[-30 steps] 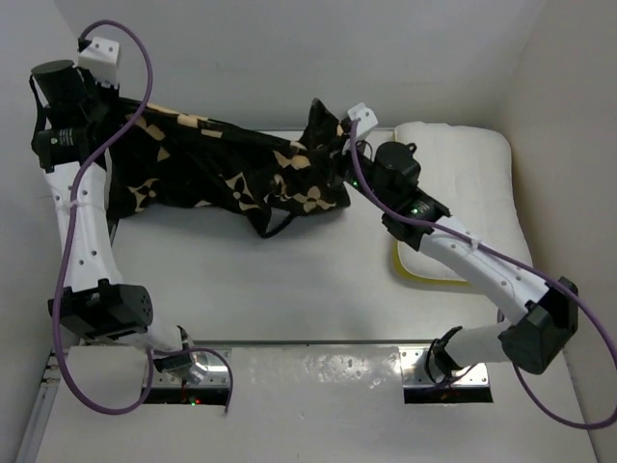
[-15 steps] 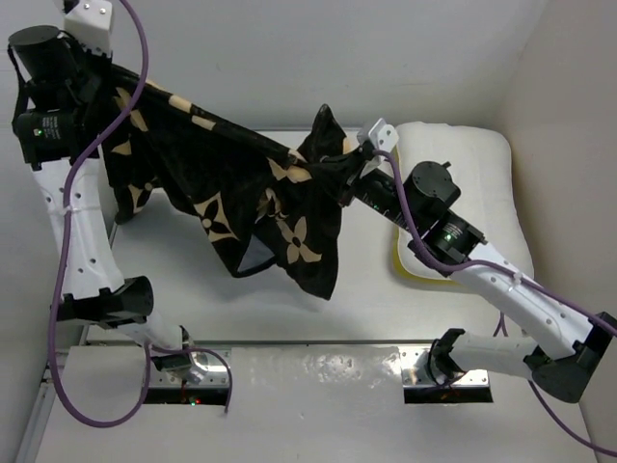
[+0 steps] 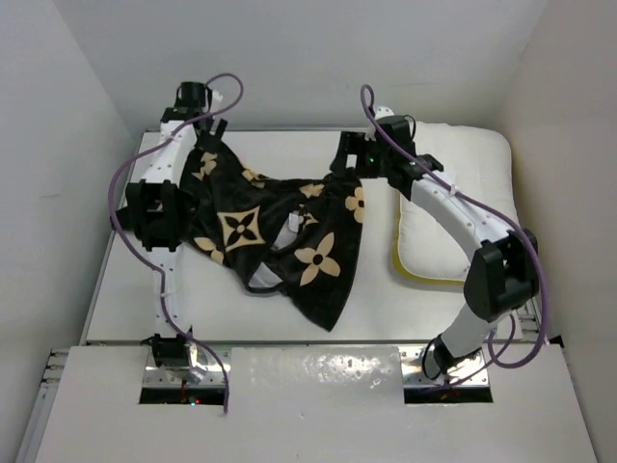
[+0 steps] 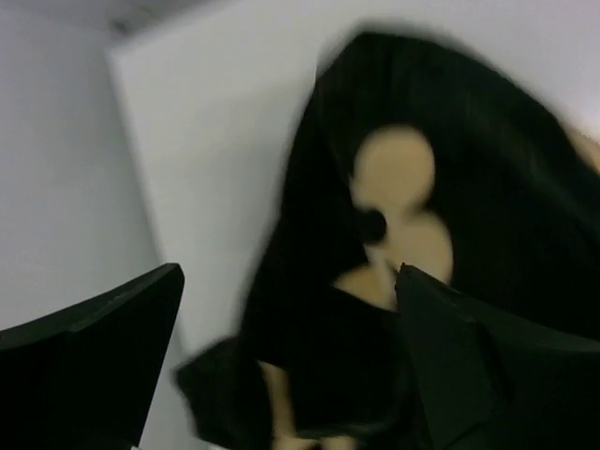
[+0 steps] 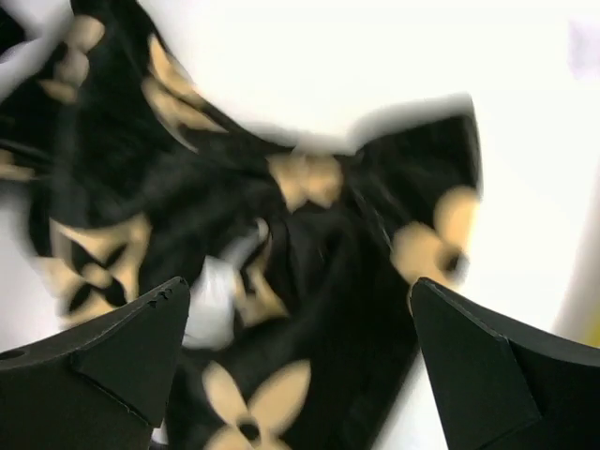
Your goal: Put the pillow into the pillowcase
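Observation:
The black pillowcase [image 3: 280, 231] with tan flower motifs lies loosely crumpled across the middle of the table, one corner trailing toward the near edge. Its opening shows a pale lining [image 5: 211, 300]. The white pillow [image 3: 458, 188] with yellow piping lies flat at the right, beside the case and outside it. My left gripper [image 3: 198, 147] hovers over the case's far left corner, open, with the fabric [image 4: 422, 216] below its fingers and nothing gripped. My right gripper [image 3: 349, 154] hangs over the far right corner, also open above the fabric [image 5: 309, 234]. Both wrist views are motion-blurred.
White walls close in the table [image 3: 193, 309] on the left, back and right. The right arm's elbow [image 3: 501, 275] hangs over the pillow's near end. Both arm bases [image 3: 183, 362] sit on the metal rail at the near edge.
Both grippers opened and let go of the pillowcase. It was stretched in the air between them; now it lies dropped on the table. Both arms moved down toward the table.

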